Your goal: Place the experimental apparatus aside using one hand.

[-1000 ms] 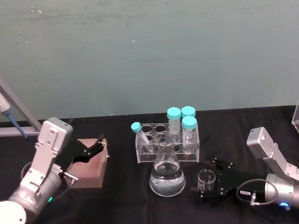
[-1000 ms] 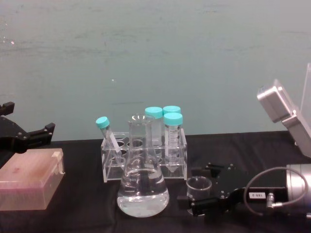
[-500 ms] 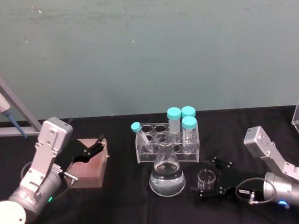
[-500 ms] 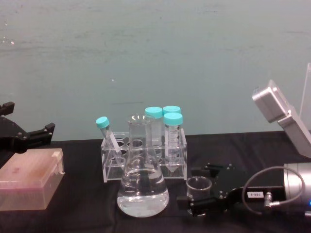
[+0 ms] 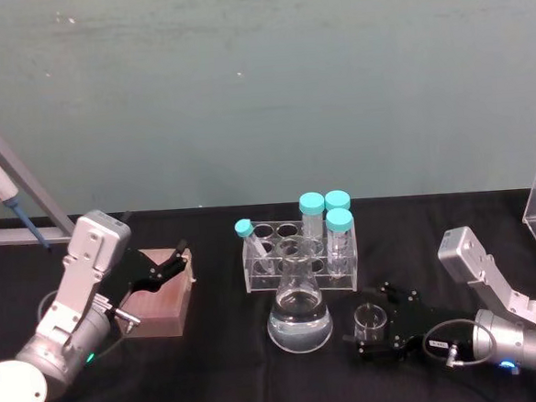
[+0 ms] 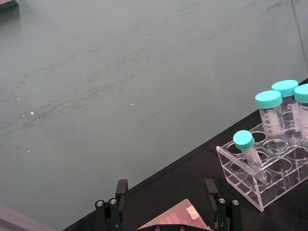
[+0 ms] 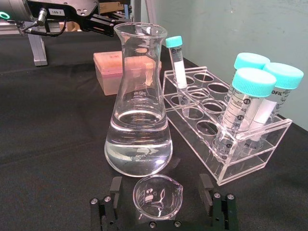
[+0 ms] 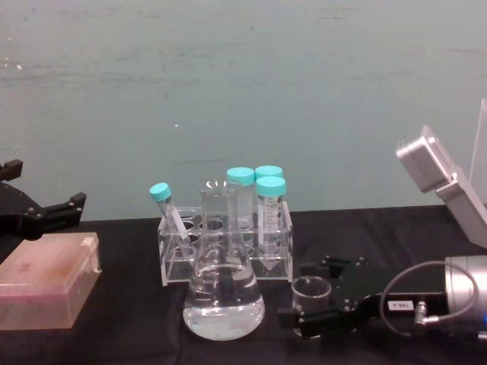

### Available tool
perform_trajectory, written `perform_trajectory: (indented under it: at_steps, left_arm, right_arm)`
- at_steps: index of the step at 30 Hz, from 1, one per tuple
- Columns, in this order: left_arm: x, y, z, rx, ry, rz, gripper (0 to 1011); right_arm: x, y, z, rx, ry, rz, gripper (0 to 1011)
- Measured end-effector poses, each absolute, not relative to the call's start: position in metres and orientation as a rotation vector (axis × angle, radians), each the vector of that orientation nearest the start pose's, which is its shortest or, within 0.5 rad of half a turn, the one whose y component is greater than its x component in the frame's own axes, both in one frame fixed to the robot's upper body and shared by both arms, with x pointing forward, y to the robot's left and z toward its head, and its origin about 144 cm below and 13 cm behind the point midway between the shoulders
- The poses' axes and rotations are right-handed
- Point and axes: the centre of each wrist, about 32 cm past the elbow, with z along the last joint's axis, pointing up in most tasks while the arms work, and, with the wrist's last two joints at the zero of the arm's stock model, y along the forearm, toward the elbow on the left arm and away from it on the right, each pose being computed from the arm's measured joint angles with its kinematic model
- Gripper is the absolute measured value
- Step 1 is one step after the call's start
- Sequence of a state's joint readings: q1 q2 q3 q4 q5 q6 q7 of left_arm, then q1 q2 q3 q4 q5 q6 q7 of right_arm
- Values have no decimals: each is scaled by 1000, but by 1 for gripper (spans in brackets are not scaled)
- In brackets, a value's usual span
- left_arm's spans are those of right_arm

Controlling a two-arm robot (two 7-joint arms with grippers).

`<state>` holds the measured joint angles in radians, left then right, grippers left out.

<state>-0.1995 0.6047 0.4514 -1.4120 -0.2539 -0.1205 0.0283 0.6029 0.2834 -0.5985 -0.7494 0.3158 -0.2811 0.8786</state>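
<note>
Between right end effector's [image 7: 160, 183] parted jaws, small beaker [image 7: 158, 197]

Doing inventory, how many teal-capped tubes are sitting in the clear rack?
4. One thin tube leans at the left end of the rack; three wider tubes stand clustered at its right end. None seem hidden.

Right arm: black 2-fingered gripper [image 5: 367, 323] on a silver cylindrical wrist [image 5: 498, 339], held low just right of the clear conical flask [image 5: 299, 314], fingers spread. Left arm: matching black gripper [image 5: 178, 259], idle well left of the flask, fingers apart.
</note>
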Motion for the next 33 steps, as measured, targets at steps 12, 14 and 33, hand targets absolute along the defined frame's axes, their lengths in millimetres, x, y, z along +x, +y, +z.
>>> perform_trajectory:
  at_steps: [12, 14, 33]
  left_arm:
    - [489, 310, 1140, 305, -285, 1248, 1000]
    - [489, 310, 1140, 304, -285, 1248, 1000]
    - [489, 310, 1140, 305, -285, 1248, 1000]
  right_arm:
    - [589, -256, 1100, -254, -36, -433, 965]
    - [589, -256, 1100, -254, -36, -433, 909]
    - [589, -256, 1100, -254, -35, -432, 470]
